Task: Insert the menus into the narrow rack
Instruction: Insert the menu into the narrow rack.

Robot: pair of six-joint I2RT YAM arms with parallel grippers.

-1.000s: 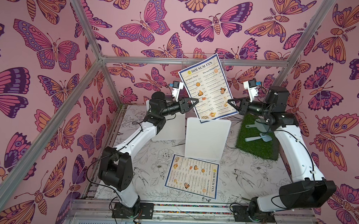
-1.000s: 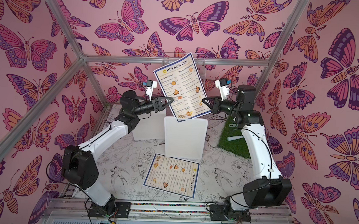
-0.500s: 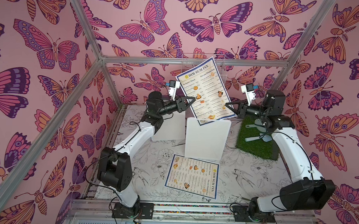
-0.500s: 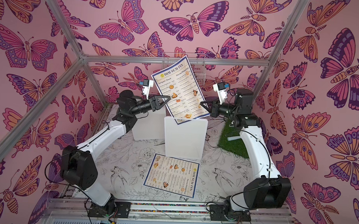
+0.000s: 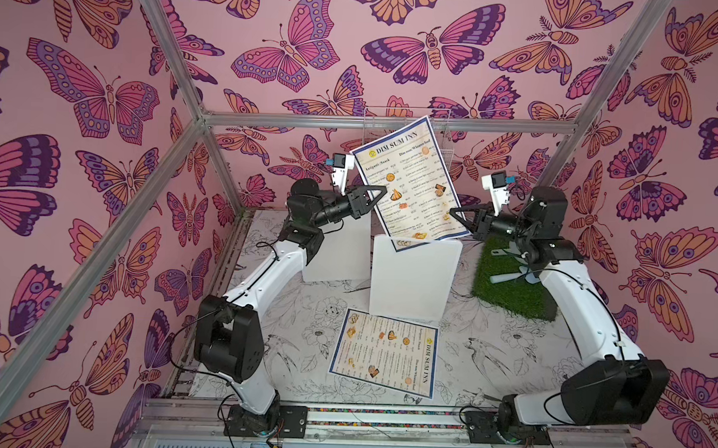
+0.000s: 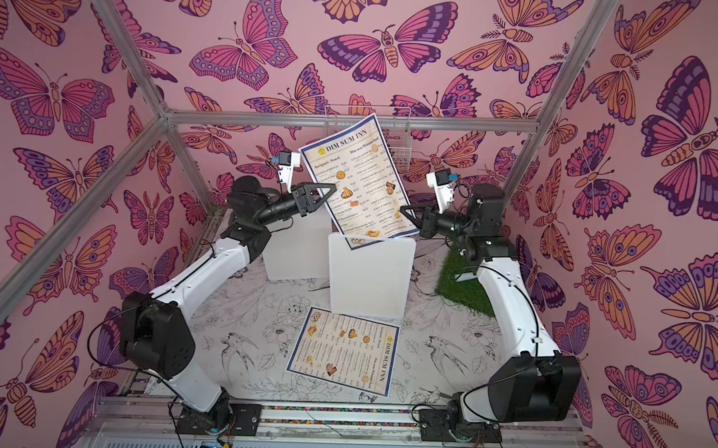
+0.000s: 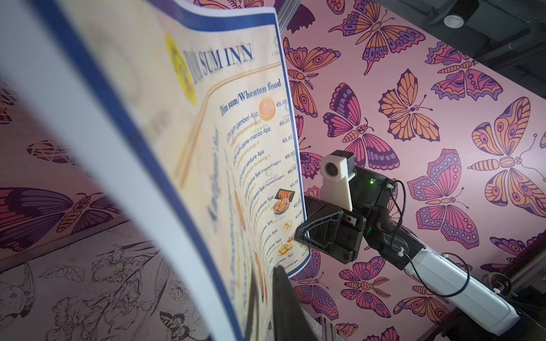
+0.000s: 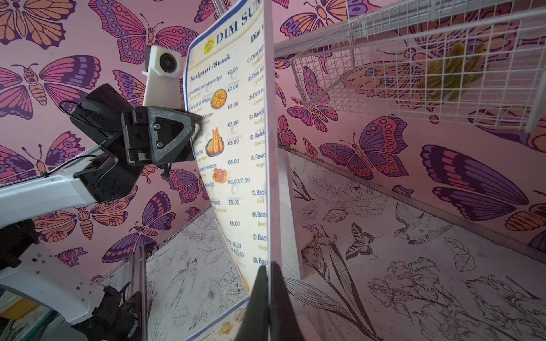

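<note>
Flat menu [image 5: 385, 353]: lower centre, on surface [image 5: 299, 314].
Held menu [image 5: 413, 181]: centre, upright over white panel [image 5: 415, 281]; its bowed, tilted corner may catch the panel's top.
Left jaws: pinch its left edge shallowly; could slip.
Right jaws: clamp its lower right edge.

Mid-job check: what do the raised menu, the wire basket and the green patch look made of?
Raised menu: apparently laminated paper or thin plastic. It looks glossy, has a clear sealed edge and bows in a curve.
Wire basket: likely white-coated metal wire, shown by its thin grid of rods.
Green patch: artificial turf, judging by its dense green blades.
</note>
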